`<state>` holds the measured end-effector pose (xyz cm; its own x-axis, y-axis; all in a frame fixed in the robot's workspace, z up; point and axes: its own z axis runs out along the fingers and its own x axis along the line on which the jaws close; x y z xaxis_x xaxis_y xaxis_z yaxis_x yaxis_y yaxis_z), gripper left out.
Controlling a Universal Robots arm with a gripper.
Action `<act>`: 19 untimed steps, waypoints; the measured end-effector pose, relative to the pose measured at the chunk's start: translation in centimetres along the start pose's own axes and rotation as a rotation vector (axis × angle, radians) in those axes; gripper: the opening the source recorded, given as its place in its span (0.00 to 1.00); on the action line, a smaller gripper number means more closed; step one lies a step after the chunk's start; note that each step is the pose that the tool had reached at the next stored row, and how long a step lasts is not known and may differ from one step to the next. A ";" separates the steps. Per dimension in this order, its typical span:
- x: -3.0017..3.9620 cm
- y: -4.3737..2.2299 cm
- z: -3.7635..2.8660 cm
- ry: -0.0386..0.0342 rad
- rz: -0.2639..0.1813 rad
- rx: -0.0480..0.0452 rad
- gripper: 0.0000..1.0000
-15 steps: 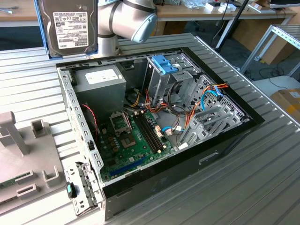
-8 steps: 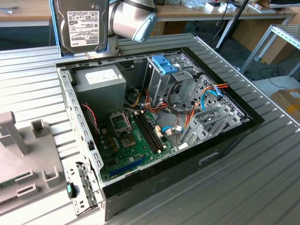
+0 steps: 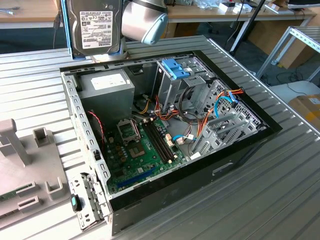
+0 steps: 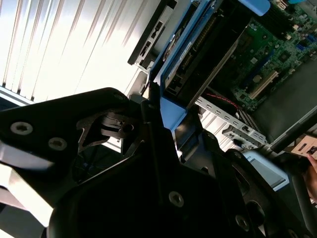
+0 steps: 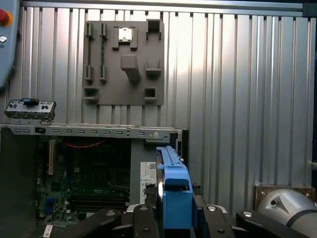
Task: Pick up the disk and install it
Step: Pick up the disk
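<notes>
1. Gripping the disk [image 3: 95,25] by its light-blue rail with the hand [image 5: 176,214], closed on both sides;
2. Holding it upright above the open computer case [image 3: 250,150], near the power supply [image 3: 107,89], clear of the desk [image 3: 280,195].

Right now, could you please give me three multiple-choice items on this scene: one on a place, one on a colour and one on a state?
1. Where is the disk?
A. Held upright above the rim of the computer case, by the power supply
B. Lying flat inside the computer case
C. Resting on the power supply

2. What colour is the disk's carrier rail?
A. Red
B. Light blue
C. Yellow

3. What is the state of the gripper?
A. Open, away from the disk
B. Open, resting on the power supply
C. Shut on the disk

Answers:
1 A, as the exterior view shows the disk upright above the rim.
2 B, as the carrier rail is light blue in both wrist views.
3 C, as the first wrist view shows the gripper clamping the carrier rail from both sides.
</notes>
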<state>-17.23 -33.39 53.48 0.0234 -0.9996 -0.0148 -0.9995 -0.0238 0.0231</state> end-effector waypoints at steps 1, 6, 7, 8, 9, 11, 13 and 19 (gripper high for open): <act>0.00 -0.01 0.00 0.0000 0.000 0.0000 0.36; -0.06 -1.25 -0.03 0.0001 0.000 -0.0001 0.36; -0.05 -1.31 -0.03 0.0000 -0.003 0.0001 0.36; -0.06 -1.33 -0.03 0.0002 -0.010 -0.0002 0.36; -0.05 -1.36 -0.03 0.0003 -0.016 -0.0002 0.36; 0.41 -1.56 -0.03 0.0007 -0.030 -0.0004 0.36; 1.38 -1.55 -0.05 0.0008 -0.033 -0.0005 0.36; 4.87 -1.48 -0.09 0.0008 -0.035 -0.0006 0.36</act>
<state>-15.63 -38.22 53.46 0.0580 -0.9982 -0.0148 -0.9980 -0.0584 0.0231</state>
